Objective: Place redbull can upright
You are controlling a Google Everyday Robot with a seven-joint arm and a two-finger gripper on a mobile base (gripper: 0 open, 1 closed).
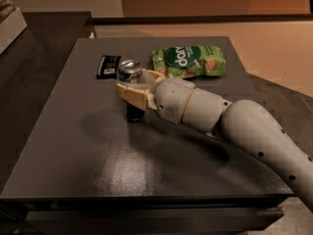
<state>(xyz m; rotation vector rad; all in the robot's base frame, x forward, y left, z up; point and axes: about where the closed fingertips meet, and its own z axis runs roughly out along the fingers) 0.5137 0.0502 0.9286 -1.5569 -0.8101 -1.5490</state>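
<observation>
The redbull can (130,70) is upright, its shiny silver top with pull-tab facing up and its dark lower body reaching down to the dark table (88,175). My gripper (132,83) is opening around the can, one cream finger (131,94) across its near side and the other behind it. I cannot tell whether the can's base rests on the table or hangs just above it. The grey-white arm (254,136) comes in from the lower right.
A green snack bag (190,60) lies just behind and to the right of the can. A small flat black wrapper (107,66) lies to the left of the can. A white object (9,26) sits at the far left edge. The table's edges are near on all sides.
</observation>
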